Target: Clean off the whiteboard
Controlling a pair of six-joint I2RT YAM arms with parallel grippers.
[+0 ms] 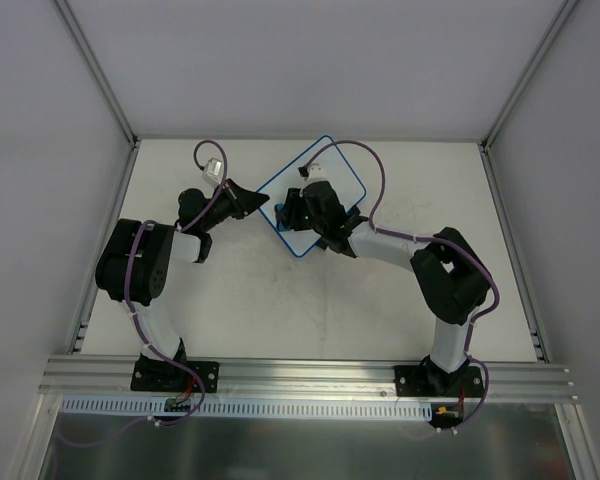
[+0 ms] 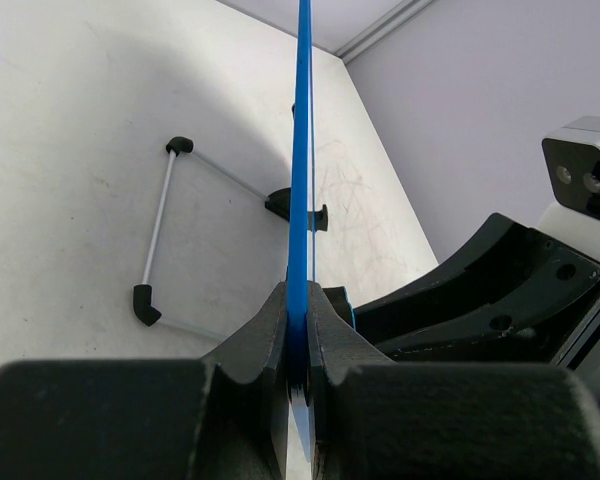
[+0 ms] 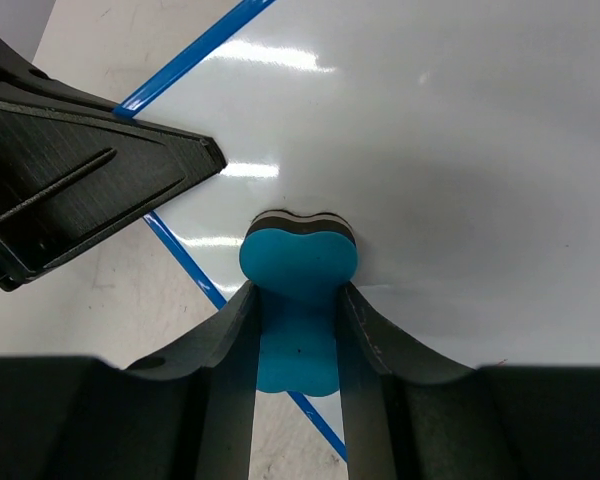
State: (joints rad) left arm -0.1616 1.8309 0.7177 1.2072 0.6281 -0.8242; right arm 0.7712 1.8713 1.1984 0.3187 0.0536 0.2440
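Right gripper [image 3: 298, 295] pinches the blue eraser [image 3: 298, 262] on the whiteboard [image 3: 460, 150], left gripper [image 2: 298, 300] clamps its edge; wiping seems underway, next needs steady pressed sweeps

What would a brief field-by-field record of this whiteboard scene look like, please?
whiteboard: on the table, blue rim, turned diagonally
left arm: jaws shut on the whiteboard's rim
right arm: jaws shut on the eraser
eraser: blue, dark felt end against the white face
visible writing: none in the right wrist view
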